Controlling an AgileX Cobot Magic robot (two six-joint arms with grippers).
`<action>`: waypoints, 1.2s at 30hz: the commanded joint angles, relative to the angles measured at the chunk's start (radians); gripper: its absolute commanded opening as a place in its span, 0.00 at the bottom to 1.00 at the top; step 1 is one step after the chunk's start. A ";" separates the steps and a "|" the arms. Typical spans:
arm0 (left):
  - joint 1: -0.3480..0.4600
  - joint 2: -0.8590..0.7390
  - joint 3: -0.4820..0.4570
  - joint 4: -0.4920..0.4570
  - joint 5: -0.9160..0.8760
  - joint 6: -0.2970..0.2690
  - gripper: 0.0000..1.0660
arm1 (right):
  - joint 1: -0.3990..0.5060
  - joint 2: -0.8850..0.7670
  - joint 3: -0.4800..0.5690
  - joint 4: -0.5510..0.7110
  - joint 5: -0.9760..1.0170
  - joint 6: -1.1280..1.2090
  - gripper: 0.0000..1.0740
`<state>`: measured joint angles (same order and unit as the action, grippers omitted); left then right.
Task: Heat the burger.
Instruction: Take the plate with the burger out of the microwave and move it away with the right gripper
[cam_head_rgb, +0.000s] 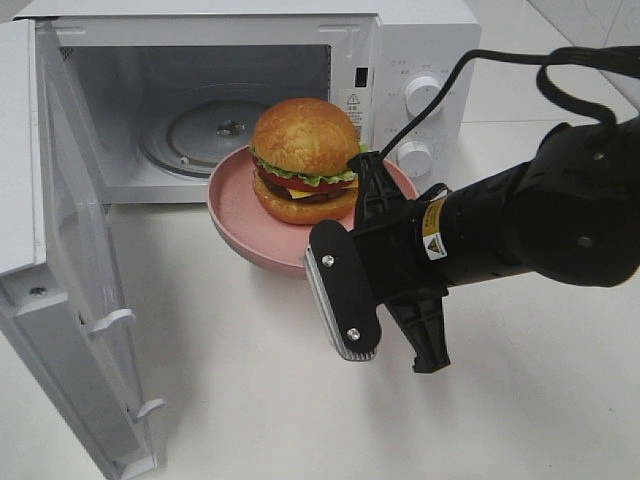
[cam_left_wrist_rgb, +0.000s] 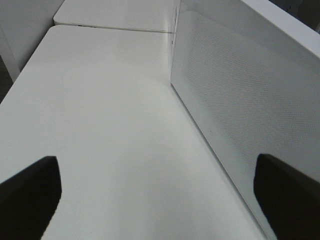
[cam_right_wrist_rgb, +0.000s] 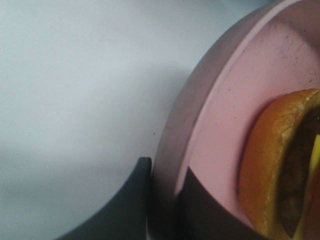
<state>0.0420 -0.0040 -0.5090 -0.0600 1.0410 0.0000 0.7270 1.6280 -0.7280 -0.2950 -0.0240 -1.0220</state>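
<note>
Right end effector (cam_right_wrist_rgb: 165, 200) grips the pink plate (cam_head_rgb: 235, 210) rim; keep it level so the burger (cam_head_rgb: 305, 160) enters the microwave (cam_head_rgb: 420, 40) without sliding.

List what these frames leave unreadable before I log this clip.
- Exterior high: right hand fingertips on the pink plate hidden by its own wrist.
- Exterior high: microwave dial labels too small.
- Right wrist: burger cut off by the edge.
- Left wrist: left hand, only blurred fingers show.
</note>
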 joint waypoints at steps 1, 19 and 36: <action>0.004 -0.020 0.004 -0.002 -0.005 0.000 0.94 | -0.004 -0.060 0.017 -0.010 -0.077 -0.002 0.00; 0.004 -0.020 0.004 -0.002 -0.005 0.000 0.94 | -0.004 -0.334 0.178 -0.019 0.086 0.012 0.00; 0.004 -0.020 0.004 -0.002 -0.005 0.000 0.94 | -0.004 -0.572 0.241 -0.277 0.409 0.395 0.00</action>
<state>0.0420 -0.0040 -0.5090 -0.0600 1.0410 0.0000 0.7270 1.0940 -0.4770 -0.4930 0.3710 -0.7020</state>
